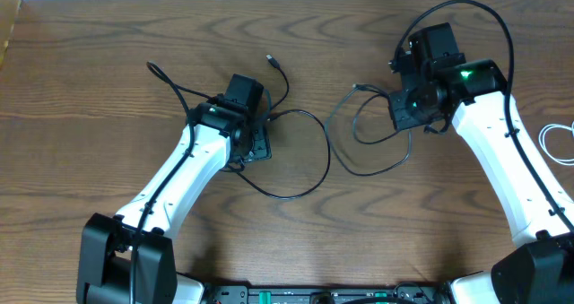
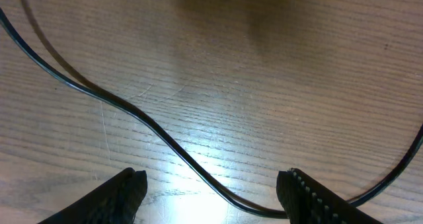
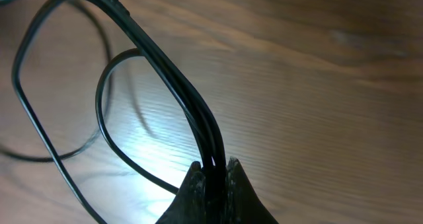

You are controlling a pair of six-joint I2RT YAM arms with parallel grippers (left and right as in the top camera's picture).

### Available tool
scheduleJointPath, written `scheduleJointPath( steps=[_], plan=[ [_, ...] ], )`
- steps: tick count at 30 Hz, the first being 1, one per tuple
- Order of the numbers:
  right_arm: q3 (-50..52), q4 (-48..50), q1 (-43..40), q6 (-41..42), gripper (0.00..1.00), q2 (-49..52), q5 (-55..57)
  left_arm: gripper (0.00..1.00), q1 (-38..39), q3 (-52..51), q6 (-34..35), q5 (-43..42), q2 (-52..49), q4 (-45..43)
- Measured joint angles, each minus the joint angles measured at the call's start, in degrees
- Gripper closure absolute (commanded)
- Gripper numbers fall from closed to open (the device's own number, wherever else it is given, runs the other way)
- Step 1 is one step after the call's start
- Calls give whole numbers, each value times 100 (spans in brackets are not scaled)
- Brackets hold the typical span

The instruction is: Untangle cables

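One black cable (image 1: 309,183) lies looped by my left gripper, with one plug end (image 1: 272,60) at the back. My left gripper (image 1: 258,143) is open and low over the table. In the left wrist view the black cable (image 2: 152,130) runs on the wood between its two fingers (image 2: 211,179). My right gripper (image 1: 405,109) is shut on several strands of another black cable (image 3: 178,85), which loop away from its fingertips (image 3: 213,166). The white cable (image 1: 558,139) lies apart at the right edge, partly out of view.
The thicker black wire (image 1: 484,13) of the right arm arcs over its wrist at the back. The table's far edge runs along the top of the overhead view. Both arm bases stand at the near edge.
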State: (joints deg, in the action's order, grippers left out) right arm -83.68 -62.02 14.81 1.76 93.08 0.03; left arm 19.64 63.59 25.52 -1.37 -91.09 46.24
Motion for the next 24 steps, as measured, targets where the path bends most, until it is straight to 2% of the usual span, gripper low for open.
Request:
scheduleJointPath(
  steps=[5, 10, 16, 22, 23, 24],
  plan=[
    [0, 39, -245, 387, 99, 0, 968, 31, 0, 0, 0, 0, 0, 0],
    [0, 192, -1139, 894, 99, 0, 1480, 31, 0, 0, 0, 0, 0, 13],
    [0, 496, -2896, 1429, 99, 0, 1591, 31, -4, 0, 0, -2, 0, 31],
    [0, 905, -4441, 1578, 98, 0, 894, 31, -4, 0, 0, 0, 0, 28],
    [0, 946, -4730, 1591, 83, 0, 706, 31, -4, 0, 0, -2, 0, 33],
    [0, 973, -4970, 1659, 60, 0, 555, 31, -4, 0, 0, -2, 0, 28]
  ],
)
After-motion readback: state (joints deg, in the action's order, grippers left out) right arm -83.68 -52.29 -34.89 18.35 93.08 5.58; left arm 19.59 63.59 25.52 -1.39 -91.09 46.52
